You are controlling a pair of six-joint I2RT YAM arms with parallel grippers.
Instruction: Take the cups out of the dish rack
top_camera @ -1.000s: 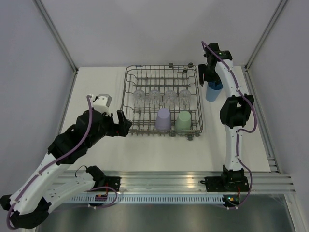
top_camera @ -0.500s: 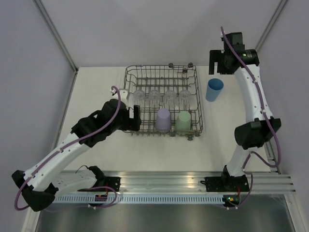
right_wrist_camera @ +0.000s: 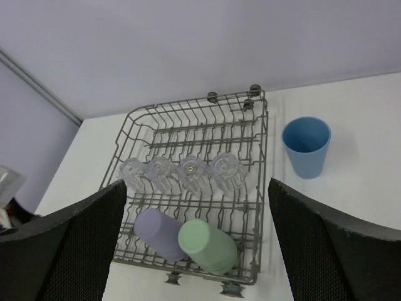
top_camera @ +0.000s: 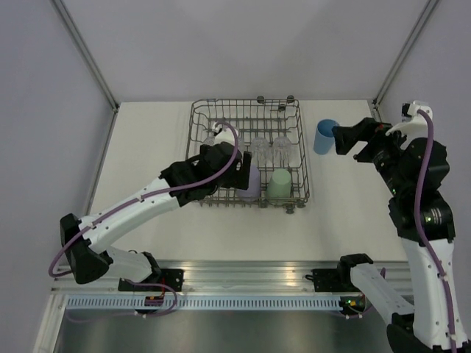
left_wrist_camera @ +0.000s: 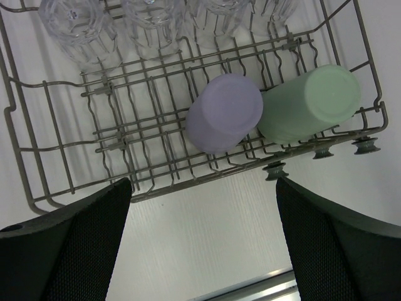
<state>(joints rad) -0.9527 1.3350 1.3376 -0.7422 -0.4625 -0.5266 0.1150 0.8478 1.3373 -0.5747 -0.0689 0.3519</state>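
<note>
The grey wire dish rack (top_camera: 303, 158) stands mid-table. In it a lavender cup (left_wrist_camera: 224, 113) and a light green cup (left_wrist_camera: 307, 103) lie tilted at the near side, and several clear cups (right_wrist_camera: 192, 170) stand upside down in a row behind them. A blue cup (top_camera: 324, 137) stands upright on the table to the right of the rack, also seen from the right wrist (right_wrist_camera: 306, 146). My left gripper (left_wrist_camera: 202, 188) hovers open over the rack's near edge, just short of the lavender cup. My right gripper (top_camera: 352, 143) is open and empty, raised to the right of the blue cup.
A white table (top_camera: 147, 140) carries everything, with grey enclosure walls on three sides. An aluminium rail (top_camera: 250, 276) with the arm bases runs along the near edge. The rack rests on small wheels (left_wrist_camera: 365, 145) at its front.
The right gripper opened off the blue cup, leaving it standing on the table, then rose and drew back to the right. The left arm swung right over the rack's near left part.
</note>
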